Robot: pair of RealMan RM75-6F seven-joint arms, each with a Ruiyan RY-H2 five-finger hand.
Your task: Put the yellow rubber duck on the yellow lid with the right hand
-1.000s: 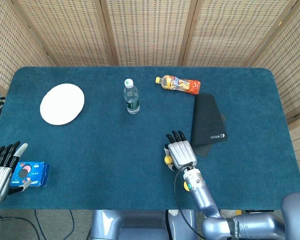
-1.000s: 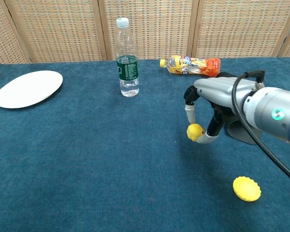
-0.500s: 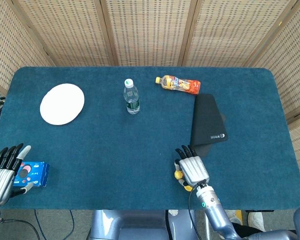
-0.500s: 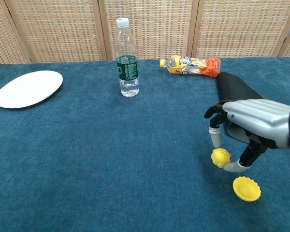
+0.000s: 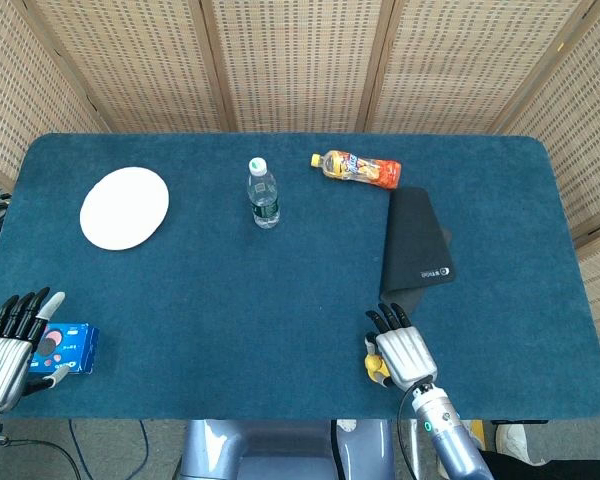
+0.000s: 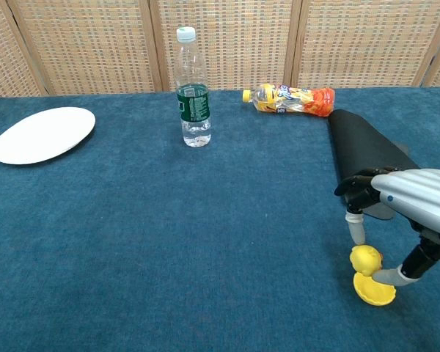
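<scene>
The yellow rubber duck (image 6: 365, 259) is pinched between the thumb and a finger of my right hand (image 6: 405, 213), just above the yellow lid (image 6: 375, 289) near the table's front edge. In the head view the duck (image 5: 373, 365) peeks out at the left of my right hand (image 5: 404, 352); the lid shows partly beneath the duck there. My left hand (image 5: 13, 339) hovers at the table's front left with its fingers spread, holding nothing.
A blue packet (image 5: 63, 347) lies beside my left hand. A white plate (image 6: 44, 133) sits far left, a water bottle (image 6: 193, 86) stands mid-table, an orange juice bottle (image 6: 290, 99) lies on its side behind, and a black pouch (image 6: 362, 149) rests right of centre.
My right hand carried the duck toward the front right of the table and lowered it to just over the yellow lid. My left hand drifted slightly to the right.
</scene>
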